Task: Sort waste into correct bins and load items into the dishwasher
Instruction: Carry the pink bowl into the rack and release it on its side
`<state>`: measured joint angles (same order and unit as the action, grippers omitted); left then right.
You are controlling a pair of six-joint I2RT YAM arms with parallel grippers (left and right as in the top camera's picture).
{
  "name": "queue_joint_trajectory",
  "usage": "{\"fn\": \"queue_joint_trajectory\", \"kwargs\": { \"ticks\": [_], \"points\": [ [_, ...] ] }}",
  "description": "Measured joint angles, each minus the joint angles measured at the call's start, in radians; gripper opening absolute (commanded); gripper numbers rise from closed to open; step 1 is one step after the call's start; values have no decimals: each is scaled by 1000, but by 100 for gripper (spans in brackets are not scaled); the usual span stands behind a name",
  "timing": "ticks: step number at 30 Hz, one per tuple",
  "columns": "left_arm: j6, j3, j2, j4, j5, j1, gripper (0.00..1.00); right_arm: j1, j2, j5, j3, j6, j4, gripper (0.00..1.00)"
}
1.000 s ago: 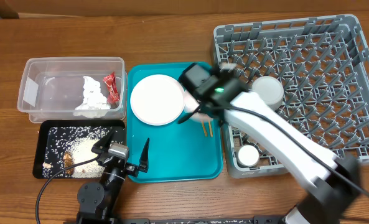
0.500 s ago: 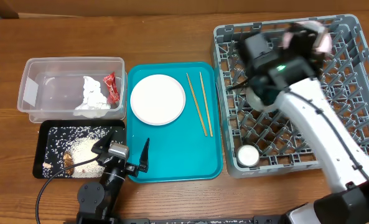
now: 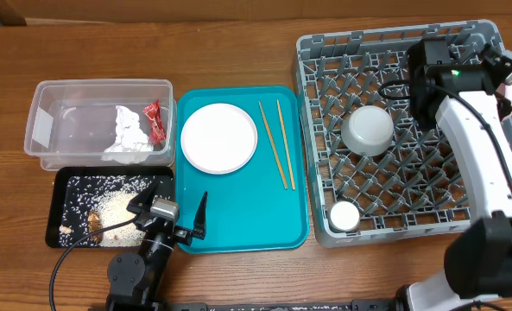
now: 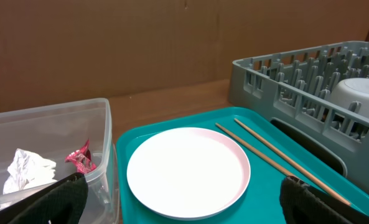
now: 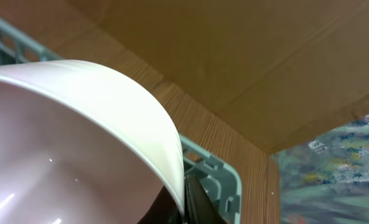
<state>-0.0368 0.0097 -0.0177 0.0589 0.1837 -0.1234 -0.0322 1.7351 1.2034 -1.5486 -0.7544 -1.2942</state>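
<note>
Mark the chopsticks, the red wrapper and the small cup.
chopsticks (image 3: 273, 145), overhead, one stick's mid-shaft.
red wrapper (image 3: 154, 121), overhead, its middle.
small cup (image 3: 344, 215), overhead, centre of its top.

The wooden table (image 3: 238, 43) carries a clear tub (image 3: 74, 117), black tray (image 3: 52, 216), teal tray (image 3: 247, 216) and grey dish rack (image 3: 411, 190).

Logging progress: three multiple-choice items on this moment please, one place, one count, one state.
1. Where do the chopsticks lie? A in the dish rack; B on the teal tray; C on the white plate.
2. How many dishes sit unheld in the dish rack? A two; B none; C four.
3. The left gripper is: A shut on a chopstick; B shut on the white plate; C open.
Answers: 1 B, beside the plate on the tray; 2 A, bowl and cup; 3 C, fingers wide apart, empty.
</note>
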Motion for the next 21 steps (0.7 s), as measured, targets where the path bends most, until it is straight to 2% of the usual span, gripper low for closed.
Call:
{"fn": "queue_joint_trajectory", "kwargs": {
  "ticks": [21],
  "points": [
    [0, 0, 0, 0, 0, 0, 100, -26, 205, -21, 5, -3, -119, 4]
  ]
}}
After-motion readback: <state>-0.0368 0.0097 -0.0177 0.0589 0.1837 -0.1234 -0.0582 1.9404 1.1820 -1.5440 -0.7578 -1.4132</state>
